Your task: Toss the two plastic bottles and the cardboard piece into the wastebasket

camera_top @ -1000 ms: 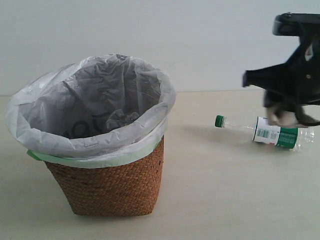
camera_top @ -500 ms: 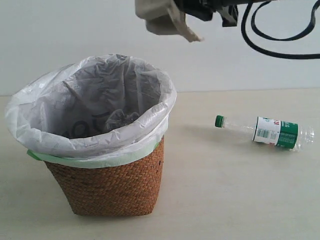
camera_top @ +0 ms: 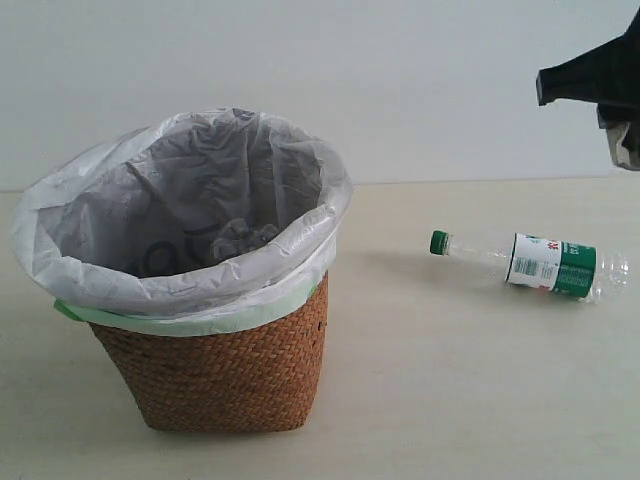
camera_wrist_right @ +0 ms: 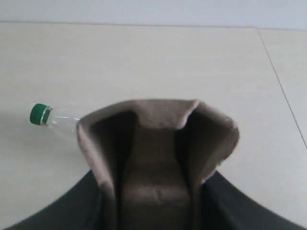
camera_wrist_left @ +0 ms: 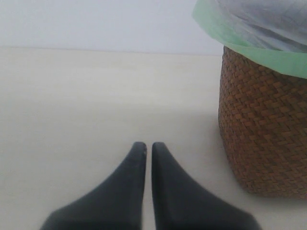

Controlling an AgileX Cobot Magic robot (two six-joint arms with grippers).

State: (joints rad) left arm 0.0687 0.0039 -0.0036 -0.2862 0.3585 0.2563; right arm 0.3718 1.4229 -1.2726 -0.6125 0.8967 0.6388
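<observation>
Jaws of right gripper point(camera_wrist_right: 158, 206) closed on cardboard point(camera_wrist_right: 158, 139), held high and well clear of basket point(camera_top: 215, 375); judged light, stiff but crushable, best pinched by its wall; left gripper point(camera_wrist_left: 145, 151) closed, empty, near basket.

— What does the left gripper point(camera_wrist_left: 145, 146) look like?
— Two matte black fingers point(camera_wrist_left: 127, 189), broad at the base, sweeping in to slim rounded tips, with smooth surfaces.
— And the other side?
— From the exterior view, the right arm point(camera_top: 590, 75) is an angular black shell with sharp edges. Up close, the right gripper's fingers point(camera_wrist_right: 240, 208) are the same dark, curved shapes.
</observation>
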